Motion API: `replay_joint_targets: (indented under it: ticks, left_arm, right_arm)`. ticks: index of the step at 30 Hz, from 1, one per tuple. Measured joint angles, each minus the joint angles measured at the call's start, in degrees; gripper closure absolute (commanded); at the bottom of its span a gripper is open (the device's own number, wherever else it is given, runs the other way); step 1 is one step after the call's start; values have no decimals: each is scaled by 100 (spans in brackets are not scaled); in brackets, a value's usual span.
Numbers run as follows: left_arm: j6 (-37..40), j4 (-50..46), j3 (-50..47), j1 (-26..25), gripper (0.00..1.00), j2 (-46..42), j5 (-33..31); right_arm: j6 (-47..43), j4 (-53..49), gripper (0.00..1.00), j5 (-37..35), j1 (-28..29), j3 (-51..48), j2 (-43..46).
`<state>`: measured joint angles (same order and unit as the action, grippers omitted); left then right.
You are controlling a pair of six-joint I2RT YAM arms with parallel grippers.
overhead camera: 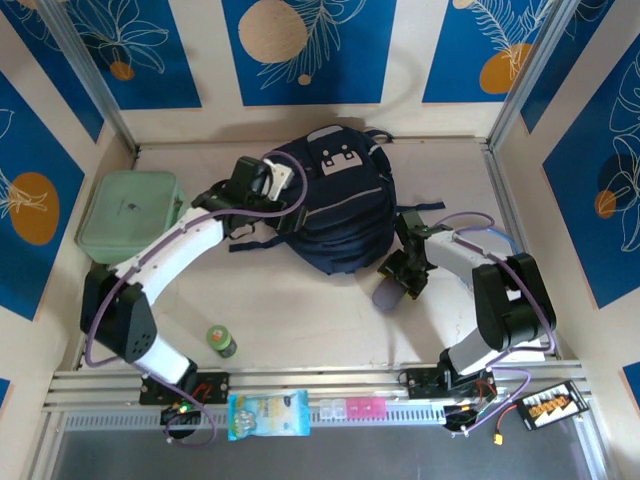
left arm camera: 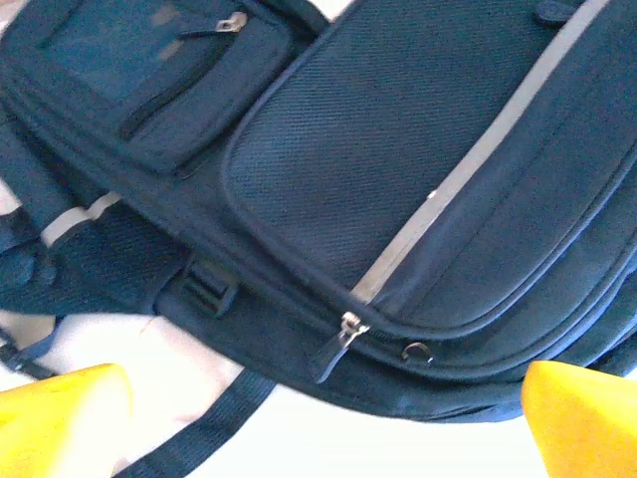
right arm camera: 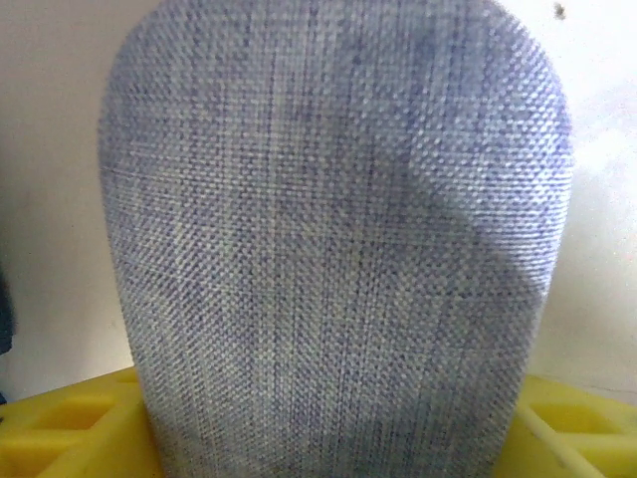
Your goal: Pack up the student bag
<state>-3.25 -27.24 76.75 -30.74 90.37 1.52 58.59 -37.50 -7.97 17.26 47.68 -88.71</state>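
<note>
The work surface is a pale beige table (overhead camera: pixel 300 310) enclosed by walls with blue panels bearing orange and white plant motifs. The student bag (overhead camera: pixel 335 215) lies flat at the centre of the table's far half, front face up, with its white-grey patch (overhead camera: pixel 337 160) toward the far wall.

Left gripper (overhead camera: pixel 272 175): positioned over the left edge of the bag. The jaws are spread wide with nothing between them. In the left wrist view, the yellow fingertips (left arm camera: pixel 60 423) frame the bag's dark mesh panel, a grey zip line (left arm camera: pixel 448 189) and a metal zip pull (left arm camera: pixel 346 329).

Right gripper (overhead camera: pixel 403 272): positioned just beside the bag's near-right corner. A grey fabric-covered object (overhead camera: pixel 387 294) with a rounded end sits between the yellow fingers (right arm camera: pixel 60 428). Whether the fingers clamp it cannot be determined.

Other items, located from the bag:
- Mint green zip case (overhead camera: pixel 130 212): to the left, well apart, near the left wall.
- Small green container (overhead camera: pixel 221 340): nearer and to the left.
- Blue snack packet (overhead camera: pixel 267 413) and pink-and-white pill box (overhead camera: pixel 350 409): at the near edge, on the rail.
</note>
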Motion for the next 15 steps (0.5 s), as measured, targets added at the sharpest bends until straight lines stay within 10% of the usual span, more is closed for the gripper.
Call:
replay_joint_targets:
  ticks: [15]
  left_arm:
    - [2413,-1648,2898,-940,18,2452,70]
  right_arm:
    - [-136,72,42,9,-140,-175,874]
